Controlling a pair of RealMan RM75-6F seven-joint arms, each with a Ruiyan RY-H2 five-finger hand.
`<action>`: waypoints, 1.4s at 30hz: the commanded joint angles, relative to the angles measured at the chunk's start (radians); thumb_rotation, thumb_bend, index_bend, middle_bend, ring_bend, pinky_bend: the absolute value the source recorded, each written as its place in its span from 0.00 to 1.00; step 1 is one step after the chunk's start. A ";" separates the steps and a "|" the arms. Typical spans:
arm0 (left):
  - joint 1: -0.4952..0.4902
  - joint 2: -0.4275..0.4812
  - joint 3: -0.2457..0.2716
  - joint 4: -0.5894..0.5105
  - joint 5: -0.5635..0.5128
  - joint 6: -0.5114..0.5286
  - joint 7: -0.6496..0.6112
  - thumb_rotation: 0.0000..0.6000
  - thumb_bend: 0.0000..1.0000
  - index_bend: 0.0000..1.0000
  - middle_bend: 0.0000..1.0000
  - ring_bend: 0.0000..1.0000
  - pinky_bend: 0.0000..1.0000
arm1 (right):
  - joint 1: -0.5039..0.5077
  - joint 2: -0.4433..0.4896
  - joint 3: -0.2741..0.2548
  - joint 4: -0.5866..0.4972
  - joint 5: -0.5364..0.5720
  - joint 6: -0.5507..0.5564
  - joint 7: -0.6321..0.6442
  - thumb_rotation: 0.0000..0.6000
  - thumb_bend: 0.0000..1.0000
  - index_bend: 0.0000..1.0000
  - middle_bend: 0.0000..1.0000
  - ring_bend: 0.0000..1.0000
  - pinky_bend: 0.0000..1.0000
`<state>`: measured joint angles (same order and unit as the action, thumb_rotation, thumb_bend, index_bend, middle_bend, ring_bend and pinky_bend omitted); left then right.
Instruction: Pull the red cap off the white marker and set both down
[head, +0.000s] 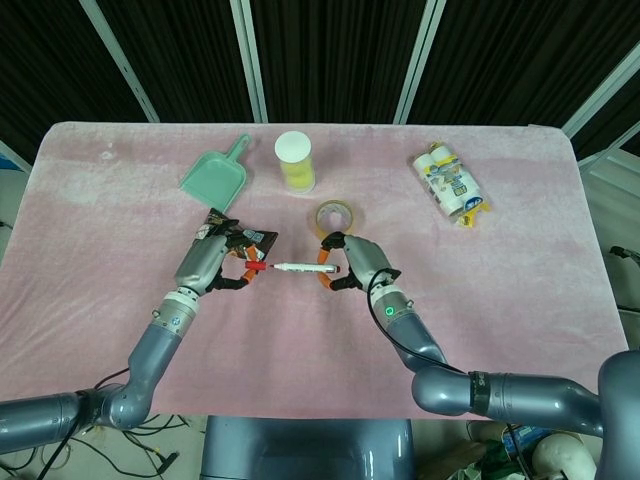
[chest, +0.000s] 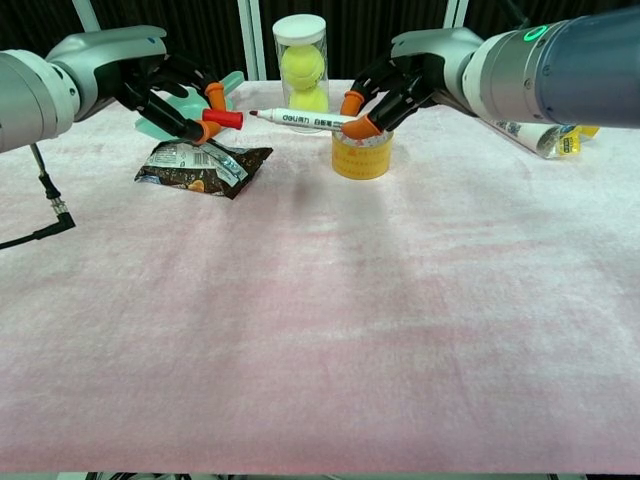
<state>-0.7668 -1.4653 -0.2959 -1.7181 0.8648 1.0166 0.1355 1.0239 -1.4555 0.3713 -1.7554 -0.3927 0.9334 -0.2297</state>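
We see the red cap (chest: 224, 119) off the white marker (chest: 300, 119), a small gap between them, both held above the pink bench (chest: 320, 330). Our left hand (chest: 170, 100) pinches the cap in its fingers (chest: 208, 127); our right hand (chest: 400, 85) pinches the marker's far end, tip pointing at the cap. Below them lie a snack bag (chest: 195, 165) and a tape roll (chest: 362, 157).

The right hand's fingers (chest: 366, 126) hide the white marker's (chest: 305, 119) rear end.
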 joint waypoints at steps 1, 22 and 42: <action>0.008 0.008 -0.003 -0.010 0.006 0.001 -0.017 1.00 0.48 0.59 0.39 0.07 0.09 | -0.009 0.013 -0.001 -0.002 -0.002 0.002 0.006 1.00 0.54 0.92 0.27 0.26 0.20; 0.156 0.134 0.106 0.117 0.206 -0.122 -0.337 1.00 0.38 0.54 0.34 0.05 0.06 | -0.204 0.150 -0.093 0.000 -0.101 -0.038 0.142 1.00 0.54 0.92 0.27 0.26 0.20; 0.157 0.148 0.146 0.287 0.530 -0.206 -0.802 1.00 0.05 0.12 0.13 0.00 0.00 | -0.260 0.015 -0.141 0.100 -0.211 0.007 0.162 1.00 0.54 0.92 0.26 0.26 0.20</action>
<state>-0.6096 -1.3455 -0.1448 -1.4088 1.3633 0.7870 -0.6280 0.7632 -1.4364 0.2309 -1.6595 -0.6045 0.9374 -0.0633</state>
